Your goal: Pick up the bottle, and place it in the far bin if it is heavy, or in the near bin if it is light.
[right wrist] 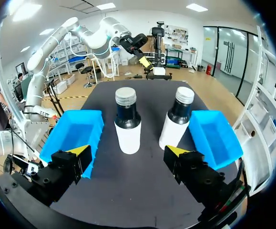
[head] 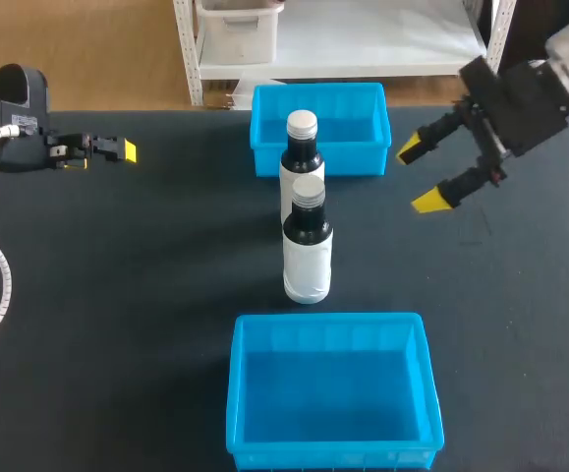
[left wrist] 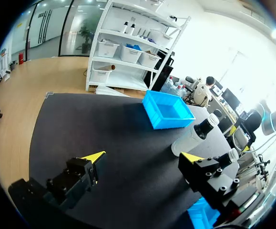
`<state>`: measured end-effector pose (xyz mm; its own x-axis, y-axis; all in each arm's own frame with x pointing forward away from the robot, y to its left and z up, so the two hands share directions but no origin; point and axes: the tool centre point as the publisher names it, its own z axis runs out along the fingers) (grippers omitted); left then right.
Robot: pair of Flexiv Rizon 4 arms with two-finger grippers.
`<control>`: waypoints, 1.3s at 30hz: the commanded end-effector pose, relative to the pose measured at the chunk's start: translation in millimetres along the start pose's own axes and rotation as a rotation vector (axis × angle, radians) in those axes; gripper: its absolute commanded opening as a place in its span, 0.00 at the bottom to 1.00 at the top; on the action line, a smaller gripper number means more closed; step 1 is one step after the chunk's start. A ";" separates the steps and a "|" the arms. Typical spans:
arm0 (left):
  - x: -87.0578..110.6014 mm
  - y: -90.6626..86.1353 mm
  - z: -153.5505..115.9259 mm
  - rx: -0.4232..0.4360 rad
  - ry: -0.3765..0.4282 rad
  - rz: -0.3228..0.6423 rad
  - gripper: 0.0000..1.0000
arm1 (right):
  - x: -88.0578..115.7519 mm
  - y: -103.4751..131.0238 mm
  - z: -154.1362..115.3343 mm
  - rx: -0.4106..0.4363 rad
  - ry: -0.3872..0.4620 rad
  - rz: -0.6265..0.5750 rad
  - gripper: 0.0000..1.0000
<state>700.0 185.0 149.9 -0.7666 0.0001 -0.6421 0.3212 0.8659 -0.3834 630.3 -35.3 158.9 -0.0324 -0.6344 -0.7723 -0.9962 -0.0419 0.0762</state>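
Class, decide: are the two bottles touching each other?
Apart. The right wrist view shows dark table between the near bottle and the far bottle.

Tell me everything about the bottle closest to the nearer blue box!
The near bottle stands upright on the black table, just beyond the near bin. It has a ribbed silver cap, a dark shiny neck and shoulders, and a white wrap round its body. The cap is on. The other bottle stands behind it, apart in the right wrist view. Only the table touches it.
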 end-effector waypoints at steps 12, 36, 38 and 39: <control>0.0 0.0 0.0 0.000 0.000 0.000 1.00 | -21.7 2.3 57.8 -0.031 -0.008 -0.003 1.00; 0.0 0.0 0.0 0.000 0.000 0.000 1.00 | -44.4 3.4 109.4 -0.053 -0.049 0.073 1.00; 0.0 0.0 0.0 0.000 0.000 0.000 1.00 | -45.3 3.2 112.7 -0.052 -0.048 0.077 1.00; 0.0 0.0 0.0 0.000 0.000 0.000 1.00 | -45.9 3.3 114.3 -0.053 -0.049 0.077 1.00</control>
<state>700.0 184.9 149.9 -0.7666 0.0001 -0.6421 0.3212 0.8659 -0.3834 617.3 76.2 125.1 -0.1139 -0.5975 -0.7937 -0.9852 -0.0351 0.1679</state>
